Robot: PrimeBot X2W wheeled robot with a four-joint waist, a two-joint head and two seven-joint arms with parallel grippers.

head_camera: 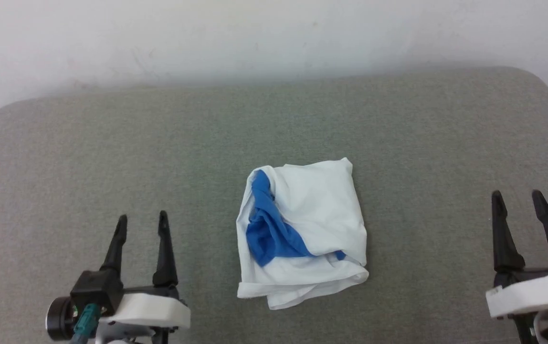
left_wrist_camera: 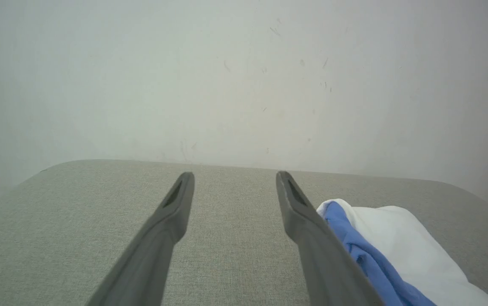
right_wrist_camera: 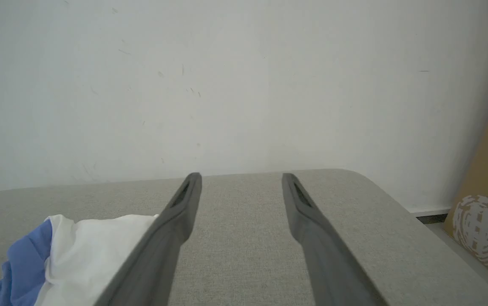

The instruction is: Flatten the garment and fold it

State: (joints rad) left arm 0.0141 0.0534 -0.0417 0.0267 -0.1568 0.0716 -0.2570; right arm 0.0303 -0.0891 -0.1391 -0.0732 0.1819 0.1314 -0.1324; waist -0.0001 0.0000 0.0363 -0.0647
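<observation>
Grey fabric tabletop, backed by a white wall. Left gripper noted at 8 o'clock, fingers parted, nothing held. Garment lies bunched at centre, blue sleeve showing at its 9 o'clock. Right gripper at 4 o'clock, likewise parted, empty. Cloth judged light, limp, easily dragged; hem corners at 5 and 7 o'clock are best pinched.

Soft, even, fairly bright light fills all three views, with a greenish cast on the white wall; shadows are faint, a thin one under the near edge of the garment. Wide-angle bending curves the padded grey surface at the edges; the left gripper and right gripper blur near each lens.
</observation>
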